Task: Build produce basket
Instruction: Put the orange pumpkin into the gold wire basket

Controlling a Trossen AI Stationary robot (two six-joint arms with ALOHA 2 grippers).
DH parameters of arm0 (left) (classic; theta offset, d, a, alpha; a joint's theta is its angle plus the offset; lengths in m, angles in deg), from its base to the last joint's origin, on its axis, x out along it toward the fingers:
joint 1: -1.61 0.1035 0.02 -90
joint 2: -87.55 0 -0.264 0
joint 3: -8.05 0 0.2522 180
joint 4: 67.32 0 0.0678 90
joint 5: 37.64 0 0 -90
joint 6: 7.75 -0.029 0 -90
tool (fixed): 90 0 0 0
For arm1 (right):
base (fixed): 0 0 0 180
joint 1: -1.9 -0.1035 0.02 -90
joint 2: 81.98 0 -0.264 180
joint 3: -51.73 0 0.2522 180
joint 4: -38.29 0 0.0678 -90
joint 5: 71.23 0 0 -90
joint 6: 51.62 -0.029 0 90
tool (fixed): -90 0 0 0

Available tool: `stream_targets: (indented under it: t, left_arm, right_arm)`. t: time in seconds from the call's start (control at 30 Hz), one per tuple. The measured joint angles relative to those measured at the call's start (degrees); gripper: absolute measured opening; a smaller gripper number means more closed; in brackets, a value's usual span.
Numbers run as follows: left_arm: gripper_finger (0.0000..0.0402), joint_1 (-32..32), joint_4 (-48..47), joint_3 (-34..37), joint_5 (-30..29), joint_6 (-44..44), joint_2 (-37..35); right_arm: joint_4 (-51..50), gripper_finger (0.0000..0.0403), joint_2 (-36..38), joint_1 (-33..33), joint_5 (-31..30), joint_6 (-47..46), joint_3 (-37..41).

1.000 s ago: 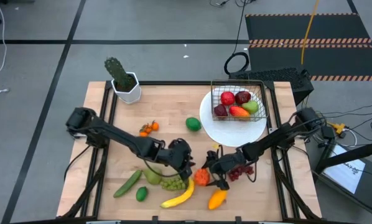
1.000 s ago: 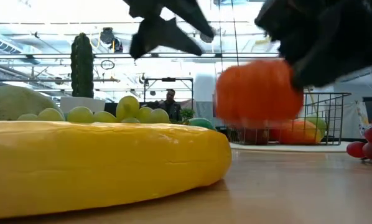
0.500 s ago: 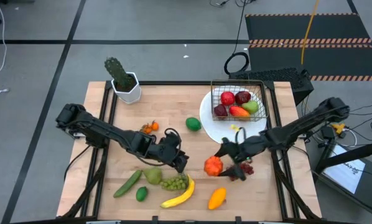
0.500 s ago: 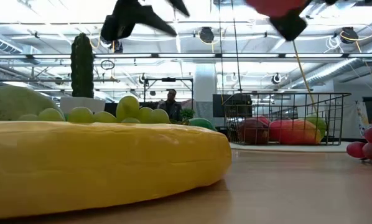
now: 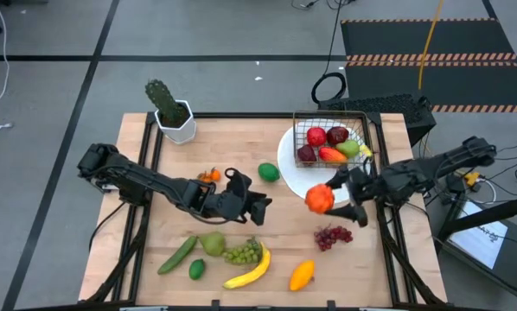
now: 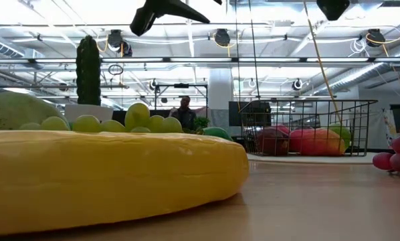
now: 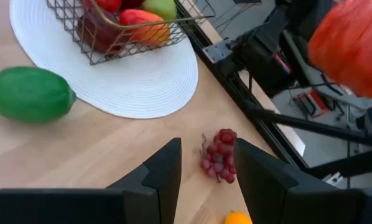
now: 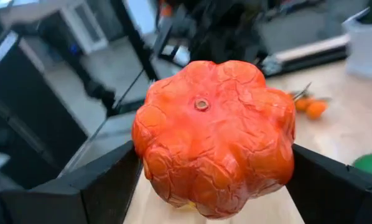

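Table [image 5: 168, 190] of pale wood carries the lot. White round plate [image 5: 303, 185] sits far-right w/ the wire basket [image 5: 362, 142] on top; apples, a mango-ish piece and a green fruit already inside. Right gripper [image 5: 338, 196] is up off the table at the plate's near edge, fingers clamped on a ridged orange-red pumpkin-like fruit [image 5: 319, 199] — right wrist view shows it wedged between both fingers [image 8: 105, 186]. Left gripper [image 5: 260, 206] hovers mid-table, fingers [image 7: 164, 174] part-open w/ a narrow gap, holding nothing. Cactus [image 5: 163, 101] in its white pot stands at the far-left corner. Near edge: banana [image 5: 252, 270], cucumber [image 5: 178, 255], pear [image 5: 212, 244], green grapes [image 5: 243, 253], lime [image 5: 196, 269], small orange fruit [image 5: 302, 276]. Purple grapes [image 5: 331, 236] lie just below the right gripper. Green fruit [image 5: 268, 172] beside the plate, tiny orange bits [image 5: 208, 176] farther left.
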Motion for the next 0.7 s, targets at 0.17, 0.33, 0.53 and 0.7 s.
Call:
stream_targets:
  t: [0.17, 0.33, 0.53, 0.7]
  left_arm:
    - [0.0145, 0.13, 0.0, 0.0, 0.04, 2.12, 0.0]
    - [0.0145, 0.08, -0.02, 0.0, 0.04, 2.31, 0.0]
    - [0.0145, -0.05, -0.03, 0.0, 0.09, 1.45, 0.0]
    - [0.0145, -0.03, 0.03, 0.0, 0.9, -0.64, 0.0]
  right_arm:
    - [0.71, 0.0357, 3.54, 2.71, -0.96, -3.46, -0.01]
    - [2.17, 0.0357, 4.7, 5.52, -0.71, -11.74, -0.01]
    - [2.39, 0.0357, 4.42, 8.17, -0.33, -26.36, -0.01]
    - [0.92, 0.0357, 4.03, 9.1, 3.87, -41.76, 0.02]
